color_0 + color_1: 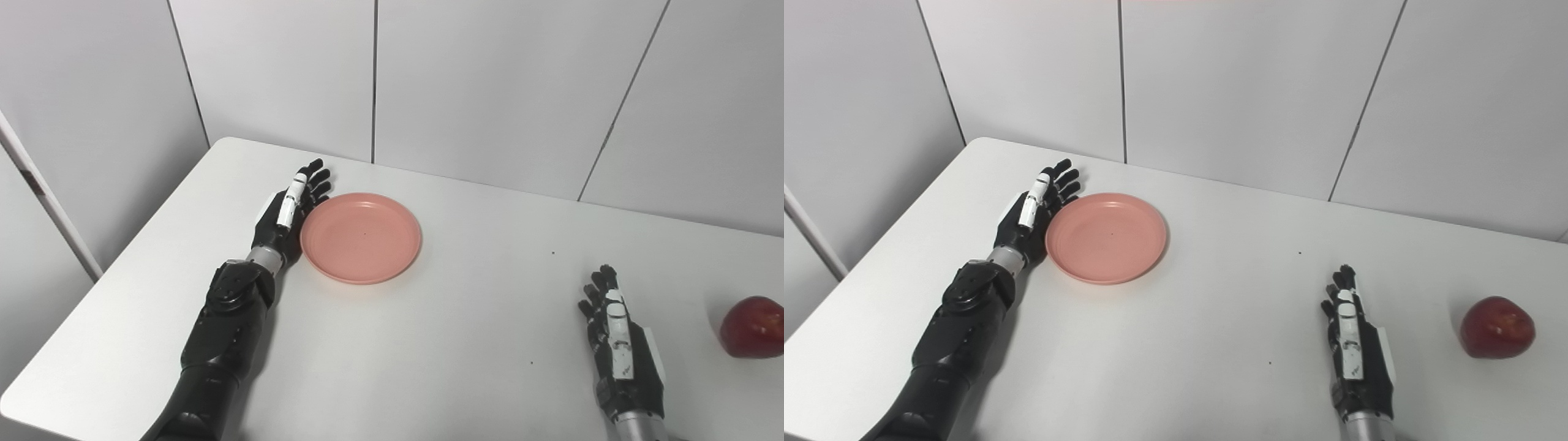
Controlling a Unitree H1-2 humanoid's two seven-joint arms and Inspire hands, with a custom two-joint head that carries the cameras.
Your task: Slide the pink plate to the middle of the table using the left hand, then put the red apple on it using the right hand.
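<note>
Resting edge-on against the pink plate's [361, 237] left rim, the left hand [288, 214] has straight, spread fingers [313, 184]. The right hand [1356, 352] holds nothing, fingers spread apart, the apple [1497, 327] right of them on the counter [429, 343].

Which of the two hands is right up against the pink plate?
The left hand, beside the pink plate's left rim. The right hand lies well away, nearer the red apple.
</note>
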